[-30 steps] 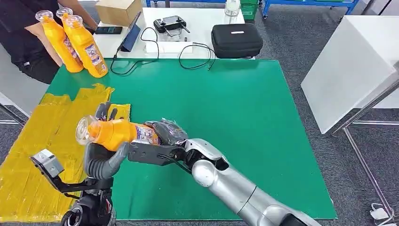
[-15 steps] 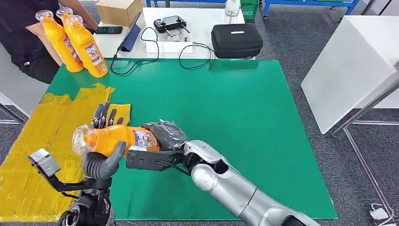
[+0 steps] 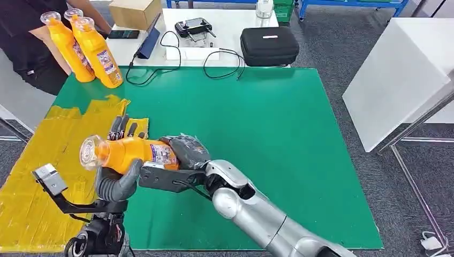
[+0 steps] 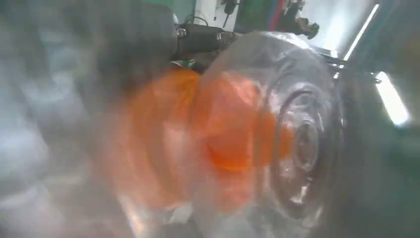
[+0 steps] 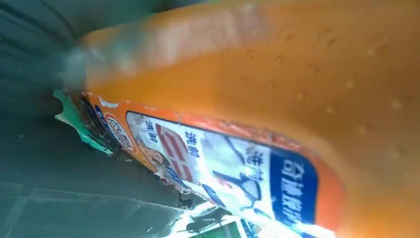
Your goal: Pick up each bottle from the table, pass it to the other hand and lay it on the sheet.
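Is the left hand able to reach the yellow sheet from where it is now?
Probably yes: the left hand with the bottle is above the yellow sheet's edge, nothing between, though the right hand also grips the bottle.

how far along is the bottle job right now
Nothing lies on the yellow sheet yet. The handover is in hand: the right robot hand holds the base of an orange bottle lying sideways, and the left robot hand cups its neck end. Still left: releasing it, laying it on the sheet, then the three bottles a person holds at the far corner.
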Controlling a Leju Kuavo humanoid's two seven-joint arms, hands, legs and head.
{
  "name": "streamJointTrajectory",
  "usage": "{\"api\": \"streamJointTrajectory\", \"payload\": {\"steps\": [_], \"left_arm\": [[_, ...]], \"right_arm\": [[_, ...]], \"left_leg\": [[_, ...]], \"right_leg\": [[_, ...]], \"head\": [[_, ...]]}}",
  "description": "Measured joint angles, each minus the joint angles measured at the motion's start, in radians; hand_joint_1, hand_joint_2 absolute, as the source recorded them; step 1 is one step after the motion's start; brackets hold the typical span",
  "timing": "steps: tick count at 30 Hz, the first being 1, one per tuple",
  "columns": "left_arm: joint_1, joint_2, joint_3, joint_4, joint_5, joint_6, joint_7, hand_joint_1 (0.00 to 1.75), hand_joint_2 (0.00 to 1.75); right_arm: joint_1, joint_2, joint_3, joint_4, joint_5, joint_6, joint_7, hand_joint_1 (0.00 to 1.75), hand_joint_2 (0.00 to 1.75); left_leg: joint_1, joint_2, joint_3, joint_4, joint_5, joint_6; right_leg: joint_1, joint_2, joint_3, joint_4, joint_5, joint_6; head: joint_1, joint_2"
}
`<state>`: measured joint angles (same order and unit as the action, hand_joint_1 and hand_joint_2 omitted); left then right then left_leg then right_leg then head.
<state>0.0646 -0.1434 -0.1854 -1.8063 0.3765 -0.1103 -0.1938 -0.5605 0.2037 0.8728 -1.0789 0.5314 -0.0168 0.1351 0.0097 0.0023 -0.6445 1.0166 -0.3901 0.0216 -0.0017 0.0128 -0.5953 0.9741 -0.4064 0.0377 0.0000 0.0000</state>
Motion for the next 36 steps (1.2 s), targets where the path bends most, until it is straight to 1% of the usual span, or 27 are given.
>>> {"api": "streamJointTrajectory", "payload": {"steps": [6, 14, 15, 25, 36], "left_arm": [[-0.021, 0.0, -0.01, 0.0, -0.011, 0.022, -0.006, 0.0, 1.75], [-0.036, 0.0, -0.019, 0.0, -0.024, 0.032, -0.013, 0.0, 1.75], [-0.037, 0.0, -0.019, 0.0, -0.03, 0.036, -0.015, 1.73, 1.75], [-0.046, 0.0, -0.031, 0.001, -0.105, 0.049, -0.031, 1.75, 1.75], [-0.05, 0.0, -0.031, 0.001, -0.114, 0.049, -0.031, 1.75, 1.75]], "right_arm": [[-0.013, 0.032, -0.025, 0.042, -0.028, -0.007, -0.019, 1.75, 1.75], [-0.018, 0.05, -0.046, 0.065, -0.046, -0.009, -0.025, 1.75, 1.75], [-0.018, 0.054, -0.048, 0.069, -0.047, -0.01, -0.026, 1.75, 1.75], [-0.028, 0.063, -0.06, 0.088, -0.052, -0.011, -0.023, 1.75, 1.75], [-0.029, 0.064, -0.06, 0.09, -0.05, -0.01, -0.023, 1.75, 1.75]], "left_leg": [[0.0, 0.0, 0.0, 0.0, 0.0, 0.0], [0.0, 0.0, 0.0, 0.0, 0.0, 0.0], [0.0, 0.0, 0.0, 0.0, 0.0, 0.0], [0.0, 0.0, 0.0, 0.0, 0.0, 0.0], [0.0, 0.0, 0.0, 0.0, 0.0, 0.0]], "right_leg": [[0.0, 0.0, 0.0, 0.0, 0.0, 0.0], [0.0, 0.0, 0.0, 0.0, 0.0, 0.0], [0.0, 0.0, 0.0, 0.0, 0.0, 0.0], [0.0, 0.0, 0.0, 0.0, 0.0, 0.0], [0.0, 0.0, 0.0, 0.0, 0.0, 0.0]], "head": [[0.0, 0.0], [0.0, 0.0], [0.0, 0.0], [0.0, 0.0], [0.0, 0.0]]}}
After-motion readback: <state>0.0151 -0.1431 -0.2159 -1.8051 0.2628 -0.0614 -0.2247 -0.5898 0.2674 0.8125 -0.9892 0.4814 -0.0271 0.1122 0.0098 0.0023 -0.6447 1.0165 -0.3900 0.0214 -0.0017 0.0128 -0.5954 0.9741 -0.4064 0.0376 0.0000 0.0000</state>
